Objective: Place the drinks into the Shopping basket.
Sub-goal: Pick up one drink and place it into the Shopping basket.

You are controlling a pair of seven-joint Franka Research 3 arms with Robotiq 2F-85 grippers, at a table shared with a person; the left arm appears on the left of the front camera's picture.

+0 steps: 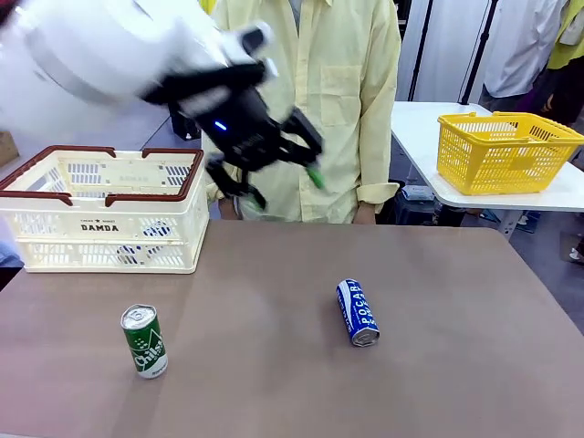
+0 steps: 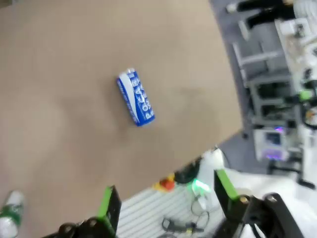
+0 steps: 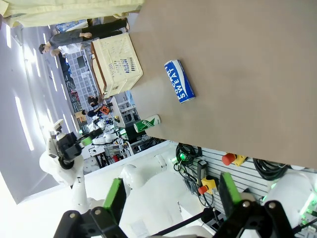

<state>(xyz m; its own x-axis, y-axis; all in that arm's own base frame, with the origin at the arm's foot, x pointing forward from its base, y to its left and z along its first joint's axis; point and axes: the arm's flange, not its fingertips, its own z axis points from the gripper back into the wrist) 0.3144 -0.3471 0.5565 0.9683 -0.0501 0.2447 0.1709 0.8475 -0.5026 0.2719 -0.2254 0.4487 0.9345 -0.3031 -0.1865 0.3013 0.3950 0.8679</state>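
Left gripper (image 1: 287, 190) hangs open and empty above the far edge of the table (image 1: 274, 383), in front of a person (image 1: 319, 91) in a yellow shirt. The cream basket (image 1: 105, 219) sits at the far left corner. A green can (image 1: 144, 341) stands upright near the front left edge; a blue can (image 1: 358, 312) lies on its side right of the middle. Right gripper (image 3: 171, 193), jaws apart with nothing between them, hangs off the near edge.

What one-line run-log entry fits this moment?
left hand open, above table | right hand open | green can upright on table | blue can on its side | both outside Shopping basket
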